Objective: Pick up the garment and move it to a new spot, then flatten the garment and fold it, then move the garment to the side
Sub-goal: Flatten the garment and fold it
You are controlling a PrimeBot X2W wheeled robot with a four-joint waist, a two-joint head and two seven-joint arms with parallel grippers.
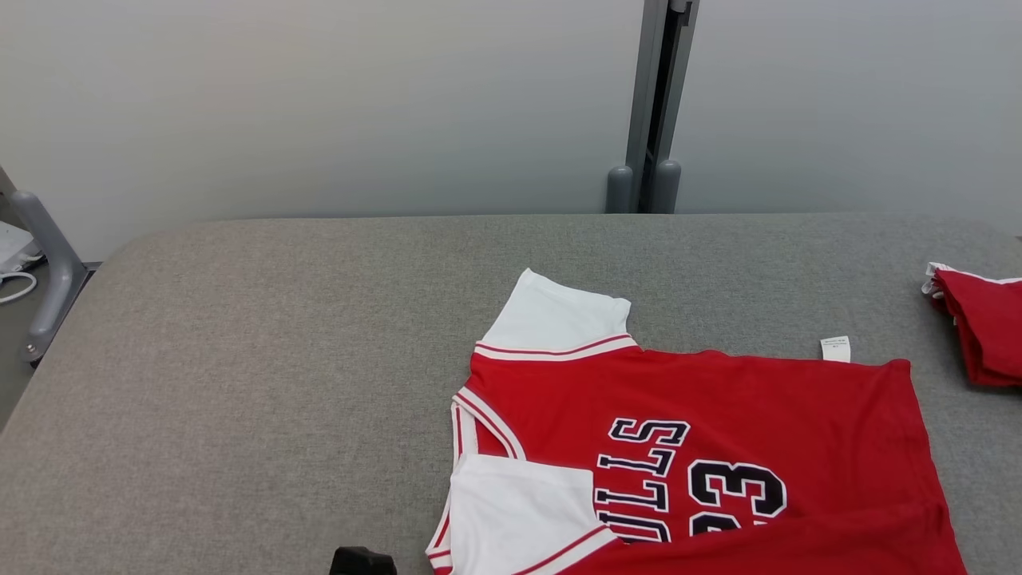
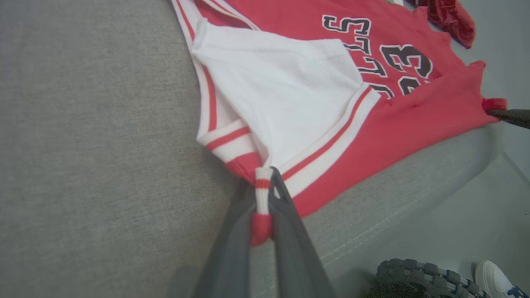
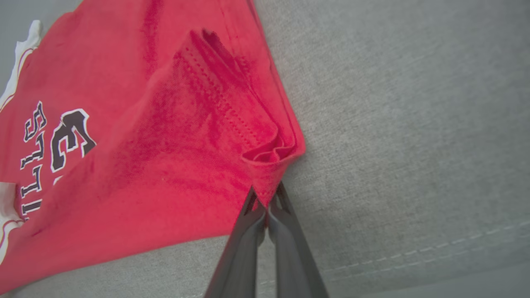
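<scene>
The garment point(image 1: 718, 415) is a red jersey with white sleeves and black "BULLS 23" lettering, lying across the grey table's near right part. In the left wrist view my left gripper point(image 2: 265, 194) is shut on the striped edge of the garment point(image 2: 290, 82) at the near sleeve. The right wrist view has my right gripper point(image 3: 267, 198) shut on a bunched red hem corner of the garment point(image 3: 165, 136). A dark part of the left arm point(image 1: 363, 561) peeks in at the head view's bottom edge.
Another red garment point(image 1: 986, 323) lies folded at the table's far right edge. The grey padded table point(image 1: 279, 359) stretches to the left and back. A grey post point(image 1: 651, 104) stands behind it. Below the table's front edge, a wheel point(image 2: 414, 277) and a white shoe point(image 2: 497, 277) show.
</scene>
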